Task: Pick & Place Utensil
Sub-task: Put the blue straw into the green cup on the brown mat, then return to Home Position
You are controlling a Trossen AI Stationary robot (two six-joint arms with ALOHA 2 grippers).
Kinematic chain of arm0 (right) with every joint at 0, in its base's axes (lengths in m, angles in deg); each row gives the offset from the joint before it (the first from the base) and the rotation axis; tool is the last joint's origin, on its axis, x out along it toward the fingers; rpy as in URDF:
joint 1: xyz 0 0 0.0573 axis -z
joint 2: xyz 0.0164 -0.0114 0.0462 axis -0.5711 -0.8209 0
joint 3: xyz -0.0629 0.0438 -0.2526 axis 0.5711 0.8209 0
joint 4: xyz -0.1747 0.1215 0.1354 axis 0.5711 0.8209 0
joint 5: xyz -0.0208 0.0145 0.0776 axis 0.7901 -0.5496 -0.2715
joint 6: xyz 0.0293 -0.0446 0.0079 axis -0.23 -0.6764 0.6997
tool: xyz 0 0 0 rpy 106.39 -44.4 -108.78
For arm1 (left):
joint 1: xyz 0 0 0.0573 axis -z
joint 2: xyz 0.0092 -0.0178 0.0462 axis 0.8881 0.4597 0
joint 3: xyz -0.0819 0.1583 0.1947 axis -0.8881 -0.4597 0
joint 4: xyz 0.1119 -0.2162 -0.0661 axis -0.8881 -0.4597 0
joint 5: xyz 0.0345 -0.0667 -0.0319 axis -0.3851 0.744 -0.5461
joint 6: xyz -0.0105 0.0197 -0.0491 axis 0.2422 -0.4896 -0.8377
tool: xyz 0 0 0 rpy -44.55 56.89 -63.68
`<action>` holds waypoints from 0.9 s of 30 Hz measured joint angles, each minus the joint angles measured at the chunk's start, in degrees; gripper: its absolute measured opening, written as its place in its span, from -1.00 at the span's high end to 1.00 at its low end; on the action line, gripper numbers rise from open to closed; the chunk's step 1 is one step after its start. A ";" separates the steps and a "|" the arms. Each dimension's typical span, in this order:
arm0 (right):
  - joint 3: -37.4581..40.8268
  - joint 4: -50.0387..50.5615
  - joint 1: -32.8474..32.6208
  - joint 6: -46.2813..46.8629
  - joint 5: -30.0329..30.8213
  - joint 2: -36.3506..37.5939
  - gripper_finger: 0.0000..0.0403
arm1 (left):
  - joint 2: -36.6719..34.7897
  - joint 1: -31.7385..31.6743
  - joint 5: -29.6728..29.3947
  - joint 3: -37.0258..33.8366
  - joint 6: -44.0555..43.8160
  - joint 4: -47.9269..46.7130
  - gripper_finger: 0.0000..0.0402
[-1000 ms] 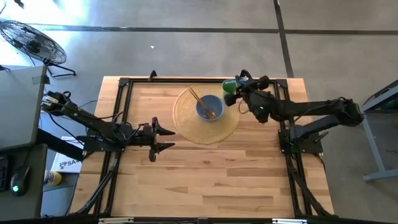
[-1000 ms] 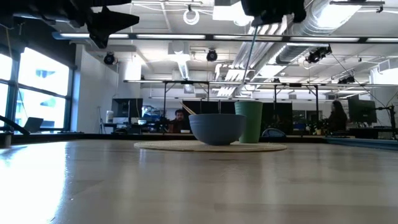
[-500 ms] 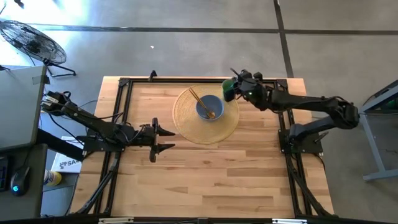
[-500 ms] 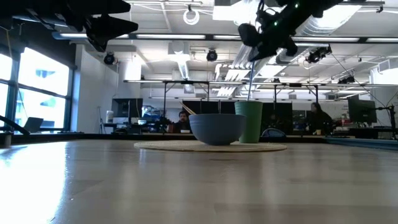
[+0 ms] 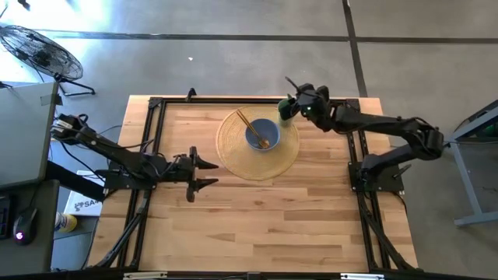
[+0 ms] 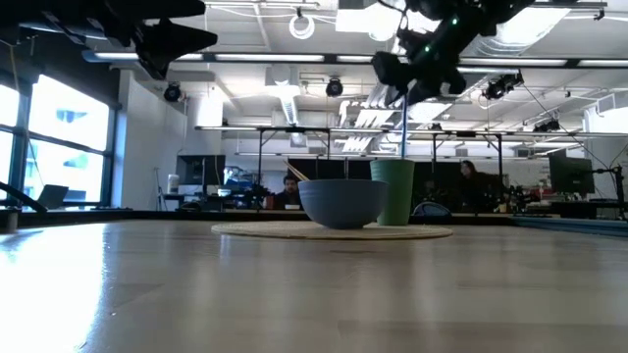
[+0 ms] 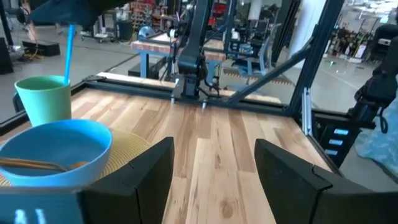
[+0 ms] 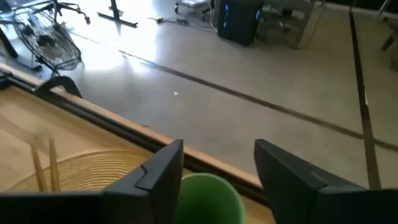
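Risk: right gripper (image 6: 407,74), fingers parted above cup (image 6: 392,191), may clip straw (image 7: 68,50) on retreat, tipping cup. Left gripper (image 5: 204,173) parted, idle left.

Both arms are dark, near-black, built of slim jointed links mounted on black frame rails along the table edges. The left arm (image 5: 117,159), at the high view's left, trails loose black cables near its base at the far left. The right arm (image 5: 381,128), at upper right, shows a small green light near its wrist.
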 joint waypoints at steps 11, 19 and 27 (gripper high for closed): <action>-6.13 7.36 -2.43 -9.17 -1.69 13.13 -0.12 | -4.61 0.00 -0.18 0.00 -0.05 -2.23 -0.10; -6.05 14.35 -7.90 -7.73 -8.38 24.15 -0.13 | -4.63 0.00 -0.18 0.02 -0.21 -4.95 -0.10; -4.95 25.98 -14.62 -3.22 -28.44 27.99 -0.13 | -4.61 0.00 -0.20 0.02 -0.21 -9.45 -0.10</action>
